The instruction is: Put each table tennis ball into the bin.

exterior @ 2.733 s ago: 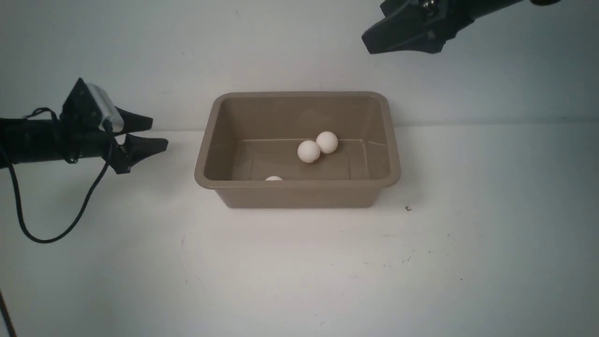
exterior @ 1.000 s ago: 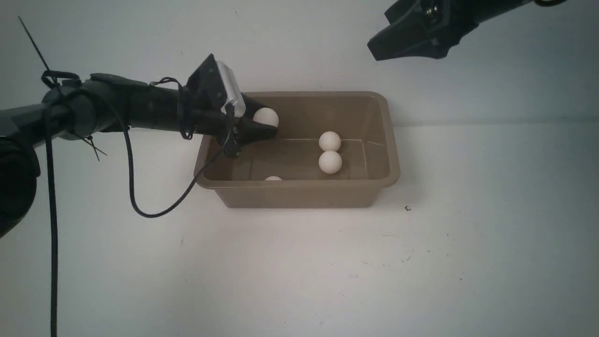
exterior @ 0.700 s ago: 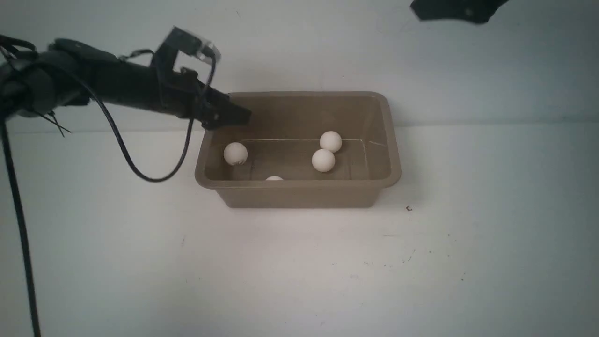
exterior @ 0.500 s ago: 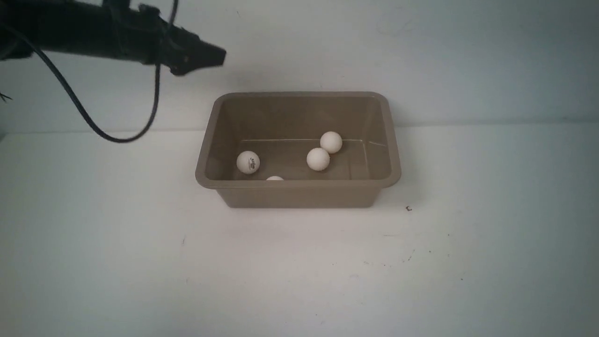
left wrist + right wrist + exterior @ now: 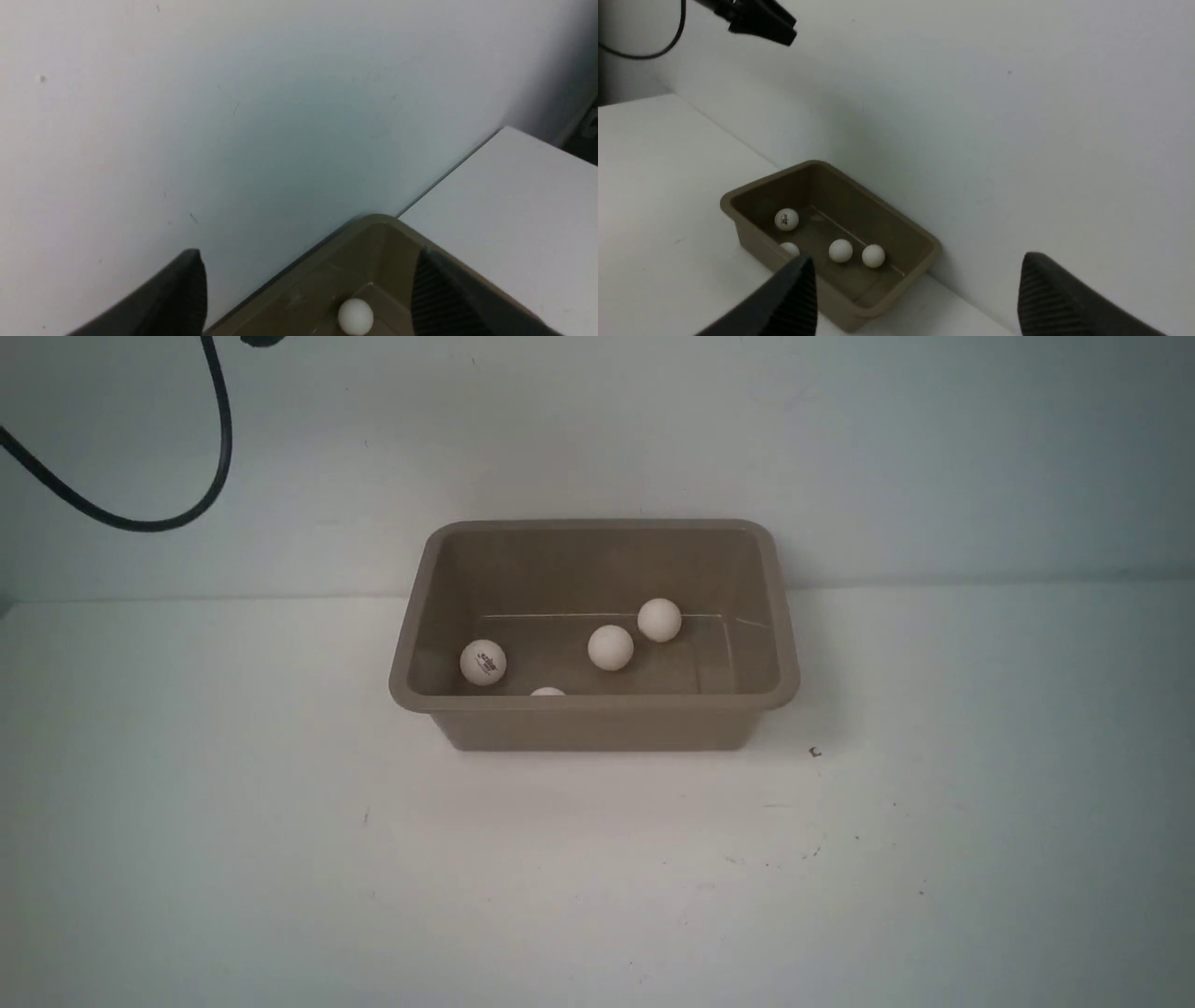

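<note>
Bin (image 5: 597, 703) on table (image 5: 597, 877), close to wall (image 5: 653, 429) behind. Inside: logo ball (image 5: 483, 663) left, front ball (image 5: 547, 692) against near wall, centre ball (image 5: 611, 647) mid-floor, back ball (image 5: 659, 620) just behind-right of it.

you're at a plain robot test bench, the kind of set-up a lab has. a flat white tabletop (image 5: 597, 896) runs back to a plain white wall (image 5: 840, 448). a loose black cable (image 5: 149, 523) droops in front of that wall at the far left. one taupe-brown plastic tub (image 5: 597, 723) sits mid-table, holding four small white balls (image 5: 611, 647). the black left gripper (image 5: 782, 32) hangs in the air, and the ridged black fingers (image 5: 794, 298) of the right gripper (image 5: 917, 259) frame its wrist view. small dark scuffs (image 5: 814, 752) mark the tabletop right of the tub.
</note>
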`<state>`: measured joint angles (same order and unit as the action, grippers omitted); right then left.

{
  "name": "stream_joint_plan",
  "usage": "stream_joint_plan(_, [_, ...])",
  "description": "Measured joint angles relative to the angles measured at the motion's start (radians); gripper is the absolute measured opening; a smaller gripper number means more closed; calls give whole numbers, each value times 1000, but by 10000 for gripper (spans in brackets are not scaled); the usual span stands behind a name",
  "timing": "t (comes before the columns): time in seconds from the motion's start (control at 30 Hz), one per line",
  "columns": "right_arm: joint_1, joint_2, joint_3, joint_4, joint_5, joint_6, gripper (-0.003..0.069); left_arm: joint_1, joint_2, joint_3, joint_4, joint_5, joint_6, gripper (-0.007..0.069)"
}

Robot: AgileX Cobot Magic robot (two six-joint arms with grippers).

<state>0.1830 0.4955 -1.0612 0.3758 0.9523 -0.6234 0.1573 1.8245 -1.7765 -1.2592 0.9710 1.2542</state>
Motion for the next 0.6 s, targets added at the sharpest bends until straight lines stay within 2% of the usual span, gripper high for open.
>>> stream_joint_plan(0.03, [0,-40,48,0,-39,0,525,0,0,0,-6,1,0,531])
stream_joint_plan(0.13, [0,-209,387,5,-232,-1,525,0,0,0,-25,24,0,531])
stream_joint_plan(0.27, [0,-388,700,95,-492,-1,525,-4,0,0,-38,46,0,531])
stream_joint_plan(0.4, [0,-492,835,265,-722,-1,525,-9,0,0,-50,81,0,531])
stream_joint_plan(0.6, [0,-509,887,342,-785,-34,525,-9,0,0,-56,117,-1,531])
